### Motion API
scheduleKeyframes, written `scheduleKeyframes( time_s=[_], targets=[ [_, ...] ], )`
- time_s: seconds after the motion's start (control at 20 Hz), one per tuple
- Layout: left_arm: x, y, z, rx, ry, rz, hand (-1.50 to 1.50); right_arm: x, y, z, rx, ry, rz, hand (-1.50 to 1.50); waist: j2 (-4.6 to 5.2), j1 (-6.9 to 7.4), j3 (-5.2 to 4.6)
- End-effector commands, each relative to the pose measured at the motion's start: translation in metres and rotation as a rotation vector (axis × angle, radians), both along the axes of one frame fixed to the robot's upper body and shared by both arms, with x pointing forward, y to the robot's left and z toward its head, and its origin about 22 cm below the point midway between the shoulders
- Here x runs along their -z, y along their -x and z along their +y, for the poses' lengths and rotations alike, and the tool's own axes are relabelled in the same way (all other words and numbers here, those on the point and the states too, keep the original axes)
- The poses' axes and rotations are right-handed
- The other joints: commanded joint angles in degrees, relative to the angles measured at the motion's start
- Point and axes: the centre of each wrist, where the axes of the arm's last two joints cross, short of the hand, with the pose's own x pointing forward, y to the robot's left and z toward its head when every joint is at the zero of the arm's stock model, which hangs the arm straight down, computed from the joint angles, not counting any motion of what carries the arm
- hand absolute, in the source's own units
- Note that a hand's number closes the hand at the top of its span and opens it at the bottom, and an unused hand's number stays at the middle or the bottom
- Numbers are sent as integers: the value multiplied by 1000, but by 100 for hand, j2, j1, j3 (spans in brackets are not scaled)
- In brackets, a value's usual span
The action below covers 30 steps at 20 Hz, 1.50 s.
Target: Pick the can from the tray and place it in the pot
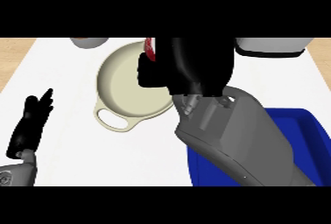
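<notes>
R hand (187, 65) curled on red can (149, 49) over cream pot (123, 87) – blue tray (304, 127) at right, L hand (29, 124) resting open

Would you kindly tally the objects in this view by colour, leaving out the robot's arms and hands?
Cream: 1, the pot
Red: 1, the can
Blue: 1, the tray
Grey: 2, cut-off objects at the top edge
Total: 5
</notes>
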Motion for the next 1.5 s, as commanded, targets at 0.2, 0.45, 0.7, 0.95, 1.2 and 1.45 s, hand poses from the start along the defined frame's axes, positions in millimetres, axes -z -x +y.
scheduleKeyframes(
  time_s=[0.2,0.45,0.7,0.95,1.2,1.45],
  targets=[
    [0,6,0,4,-7,5,0,22,-57,37,33,-15,168,150,14,60,1],
    [-1,-6,-21,29,1,-24,0,48,-82,44,26,-73,290,150,53,179,-2],
    [-3,-12,-18,49,-14,-17,0,94,-97,36,45,-193,371,-150,83,287,-3],
    [-4,-21,-12,27,8,-12,0,84,-102,34,-16,-413,306,-150,92,261,0],
    [2,-8,-6,21,-19,-17,0,99,-104,23,9,-630,102,-150,60,204,6],
    [-12,-7,-10,-16,11,-2,0,107,-111,8,57,-735,-23,-150,-4,-25,15]
  ],
)
